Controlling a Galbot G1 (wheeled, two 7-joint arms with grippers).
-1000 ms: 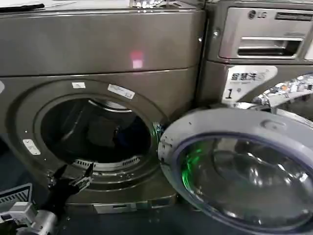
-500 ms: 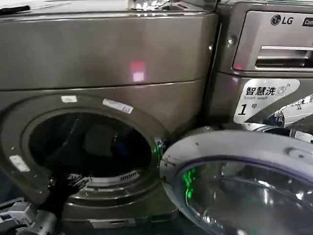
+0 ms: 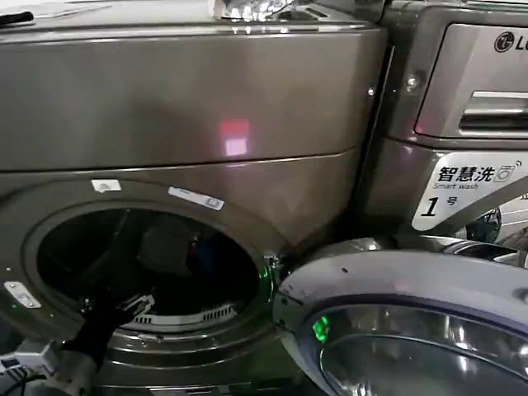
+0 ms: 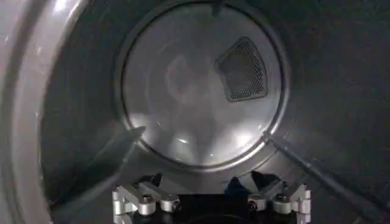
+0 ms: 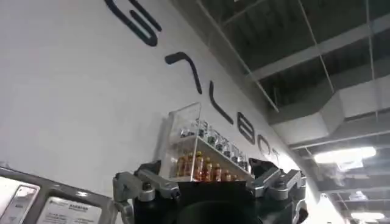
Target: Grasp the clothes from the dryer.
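head view | left pincer at dryer porthole rim | fingers spread

Round porthole of the bronze-grey metal front-loading dryer stands open, mouth wide and unblocked. Left end effector sits at the lower lip of the opening, fingers spread. Drum interior mostly free: perforated grey vent patch on back wall, raised grey baffle ribs along drum side. Grey-rimmed glass door swung out to the right, blocking approach from that side. Adjacent grey LG machine closes off the right.
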